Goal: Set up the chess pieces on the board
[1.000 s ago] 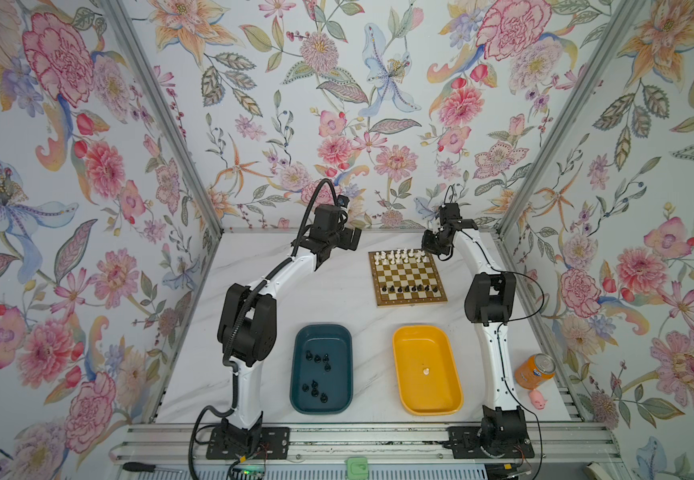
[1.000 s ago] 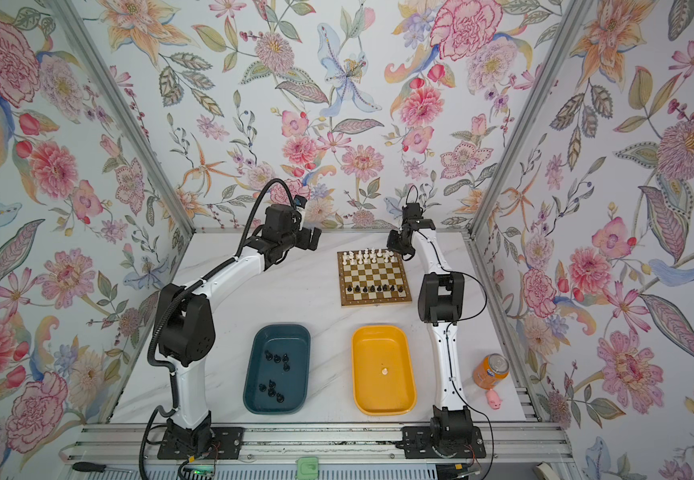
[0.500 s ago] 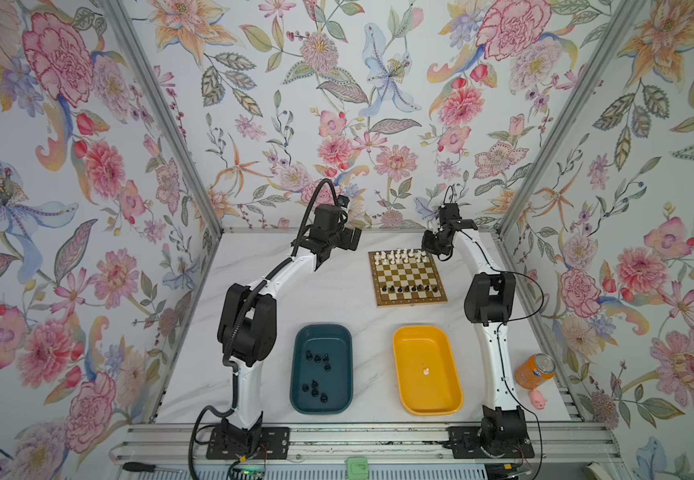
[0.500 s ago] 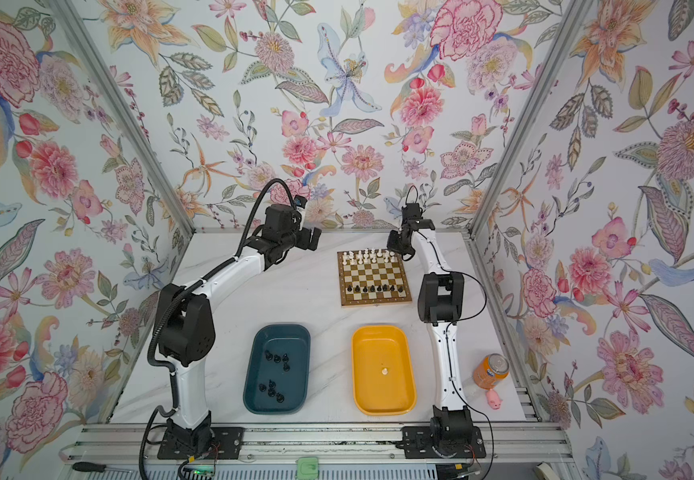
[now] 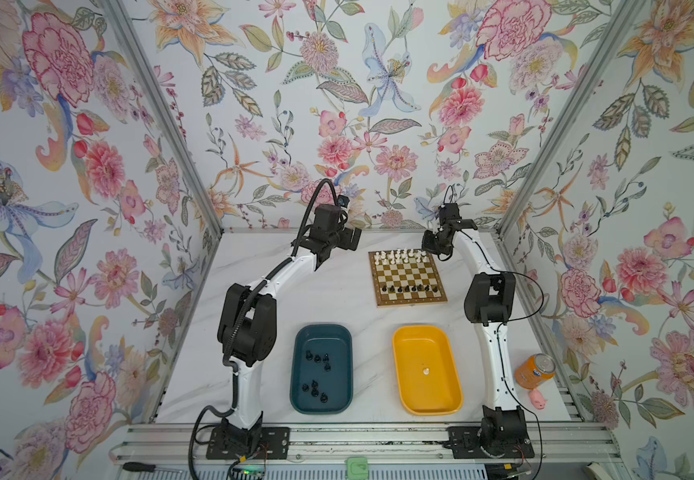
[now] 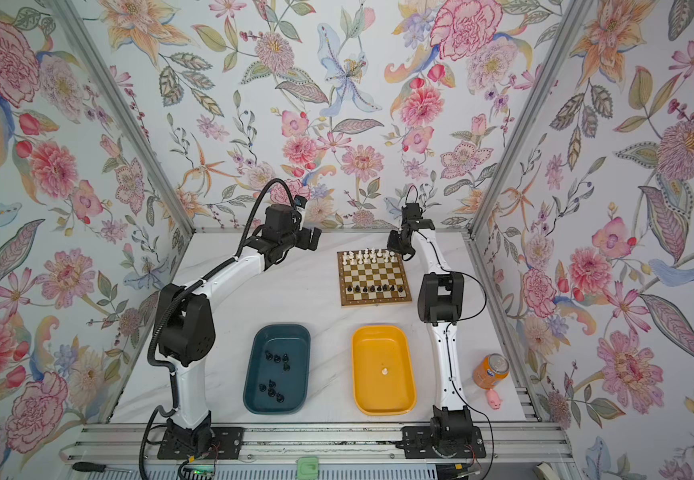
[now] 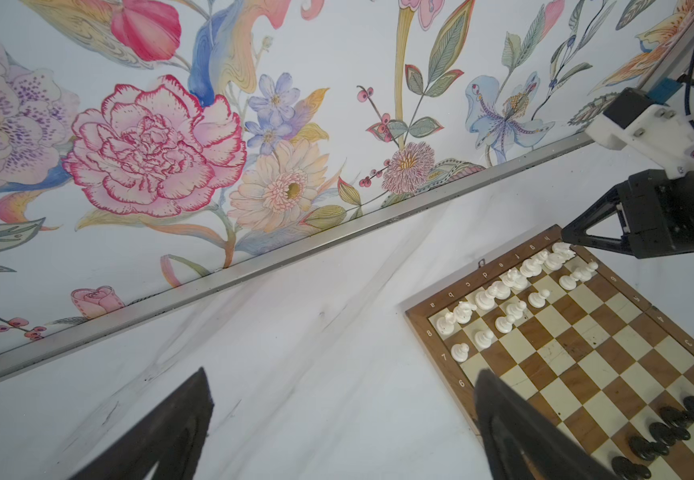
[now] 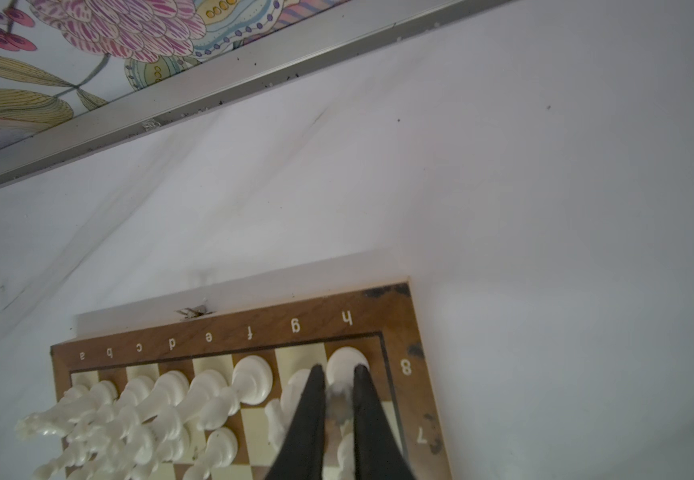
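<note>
Lying nearest, teal tray [image 5: 300, 399]: black chess pieces [image 5: 318, 358] loose inside, in two small clusters.
Yellow tray [image 5: 398, 374]: near the teal tray, on its right in both top views; one lone white piece [image 5: 425, 371] near its middle.
Orange can [image 5: 534, 371]: upright at the right edge of the tabletop [image 5: 337, 299]; pink toy pig [image 5: 538, 400] just in front of it.
Board [image 5: 407, 274]: flat on the tabletop beyond the yellow tray, between the two arms.
Black row [image 5: 409, 287]: a line of black pieces one rank in from the board's near edge.
White chess pieces [image 5: 399, 255]: standing on the two far ranks; exact count not readable.
Left hand [image 7: 341, 374]: fingers spread wide, nothing between them, held over bare tabletop left of the board's far corner.
Right hand [image 8: 339, 368]: at the board's far right corner, fingers drawn close together, pinching the white piece on h8 [image 8: 343, 357], whose base sits on that corner square.
Far wall: floral wallpaper behind a metal rail.
</note>
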You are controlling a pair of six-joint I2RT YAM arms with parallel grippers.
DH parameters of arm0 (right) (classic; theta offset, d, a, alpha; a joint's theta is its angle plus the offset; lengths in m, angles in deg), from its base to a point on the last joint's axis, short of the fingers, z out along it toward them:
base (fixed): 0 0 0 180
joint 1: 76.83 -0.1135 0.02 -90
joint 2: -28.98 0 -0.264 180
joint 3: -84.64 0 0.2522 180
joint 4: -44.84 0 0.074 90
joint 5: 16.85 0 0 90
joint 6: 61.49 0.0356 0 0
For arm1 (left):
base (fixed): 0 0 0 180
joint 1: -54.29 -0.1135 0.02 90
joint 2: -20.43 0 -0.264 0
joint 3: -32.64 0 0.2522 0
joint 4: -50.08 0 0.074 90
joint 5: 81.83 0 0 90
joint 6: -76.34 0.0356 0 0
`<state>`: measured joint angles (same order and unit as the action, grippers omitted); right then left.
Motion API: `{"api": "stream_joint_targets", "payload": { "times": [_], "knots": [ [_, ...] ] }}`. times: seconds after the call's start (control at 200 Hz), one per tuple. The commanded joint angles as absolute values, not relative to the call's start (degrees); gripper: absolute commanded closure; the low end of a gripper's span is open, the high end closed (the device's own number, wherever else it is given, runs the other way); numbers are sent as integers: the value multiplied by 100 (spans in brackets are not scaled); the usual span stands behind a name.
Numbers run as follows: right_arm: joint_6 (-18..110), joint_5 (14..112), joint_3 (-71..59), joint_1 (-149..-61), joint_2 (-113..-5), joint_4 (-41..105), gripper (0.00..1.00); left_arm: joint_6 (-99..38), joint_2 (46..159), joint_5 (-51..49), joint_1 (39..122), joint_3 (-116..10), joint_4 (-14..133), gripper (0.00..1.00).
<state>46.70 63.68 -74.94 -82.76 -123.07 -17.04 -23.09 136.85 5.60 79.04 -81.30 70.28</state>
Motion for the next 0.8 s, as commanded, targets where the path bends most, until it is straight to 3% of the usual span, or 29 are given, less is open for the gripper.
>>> {"api": "stream_joint_targets", "payload": {
  "times": [0.0, 0.791],
  "knots": [
    [4590, 6473, -7560, -8315, -12465, -1740, 87, -2227, 13777, 609, 7901, -8323, 7101, 1],
    [4593, 6399, -7546, -8377, -12488, -1747, 89, -2210, 13751, 598, 7863, -8254, 7118, 1]
  ]
}}
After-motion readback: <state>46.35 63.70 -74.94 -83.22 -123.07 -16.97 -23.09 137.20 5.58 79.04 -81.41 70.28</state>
